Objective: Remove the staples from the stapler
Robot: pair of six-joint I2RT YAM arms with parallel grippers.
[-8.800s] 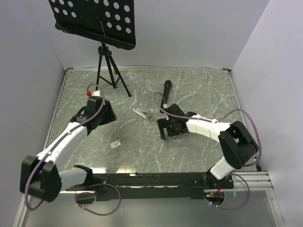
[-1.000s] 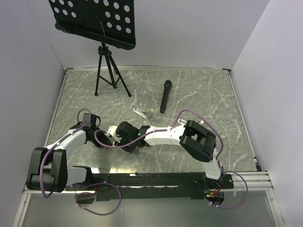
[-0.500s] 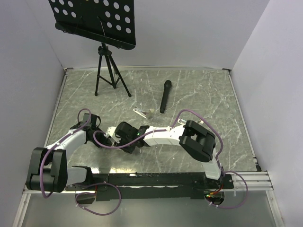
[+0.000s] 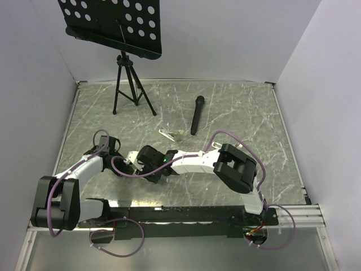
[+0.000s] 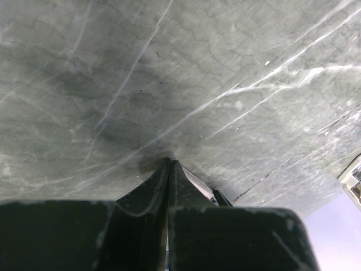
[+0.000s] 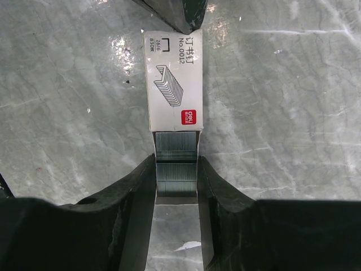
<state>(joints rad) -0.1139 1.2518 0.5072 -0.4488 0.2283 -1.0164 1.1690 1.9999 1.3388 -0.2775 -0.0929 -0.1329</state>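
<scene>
The small silver stapler [image 4: 171, 134] lies mid-table, away from both grippers. At the near left a white staple box [image 6: 172, 84] lies flat, its inner tray [image 6: 176, 180] slid partly out and showing rows of staples [image 6: 176, 151]. My right gripper [image 6: 176, 164] is shut on that tray, one finger on each side. My left gripper [image 5: 170, 162] is shut, its tips [image 6: 177, 14] at the far end of the box sleeve [image 5: 198, 183]. In the top view both grippers [image 4: 125, 161] [image 4: 144, 158] meet over the box [image 4: 133, 156].
A black microphone [image 4: 196, 115] lies right of the stapler. A music stand on a tripod [image 4: 127, 84] stands at the back left. White walls close in the marbled table [image 4: 237, 113] on three sides.
Since the oldest frame both arms have come to the staple box at the near left. Over the last second nothing has visibly moved.
</scene>
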